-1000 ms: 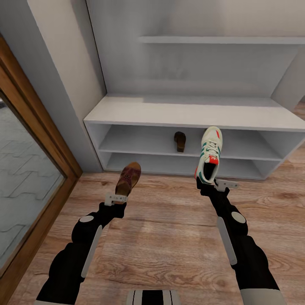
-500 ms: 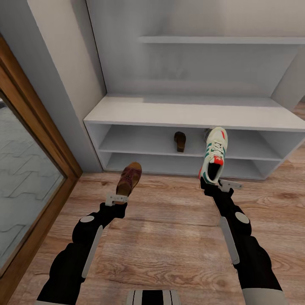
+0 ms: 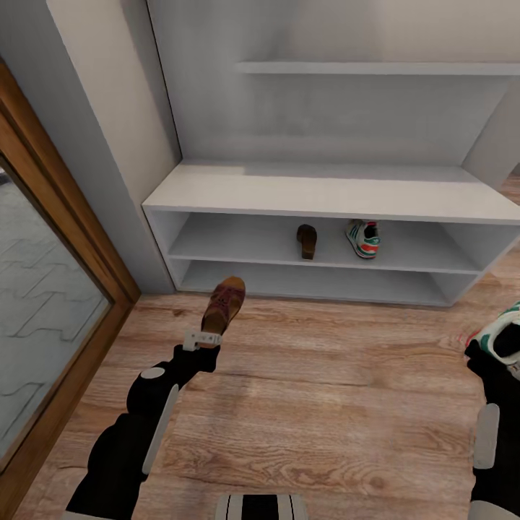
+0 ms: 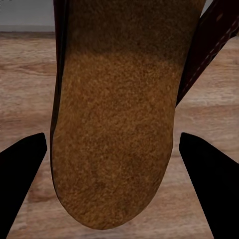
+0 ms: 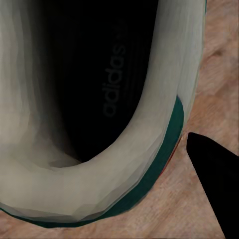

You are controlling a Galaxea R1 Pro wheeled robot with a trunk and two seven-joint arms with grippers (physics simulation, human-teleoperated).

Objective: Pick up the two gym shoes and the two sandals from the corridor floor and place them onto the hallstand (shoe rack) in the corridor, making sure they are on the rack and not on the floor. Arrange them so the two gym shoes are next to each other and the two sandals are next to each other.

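**Both grippers holding shoes in front of the rack**

Left gripper (image 3: 204,338) pinches the heel of a dark brown leather slip-on sandal with tan footbed (image 3: 222,304), held above the light brown wood-plank corridor floor (image 3: 303,390), toe pointing at the light grey low hallstand with two open shelves (image 3: 318,191). Left wrist view: tan footbed (image 4: 114,124) sits between the two black fingers (image 4: 20,174). Right gripper (image 3: 482,352), at the head view's right edge, grips a white gym shoe with green stripe (image 3: 502,334); right wrist view shows its heel opening (image 5: 94,99) beside one black finger (image 5: 214,179). On the upper open shelf stand a second brown sandal (image 3: 307,240) and a second white sneaker with green and red accents (image 3: 363,237), near each other, not touching.
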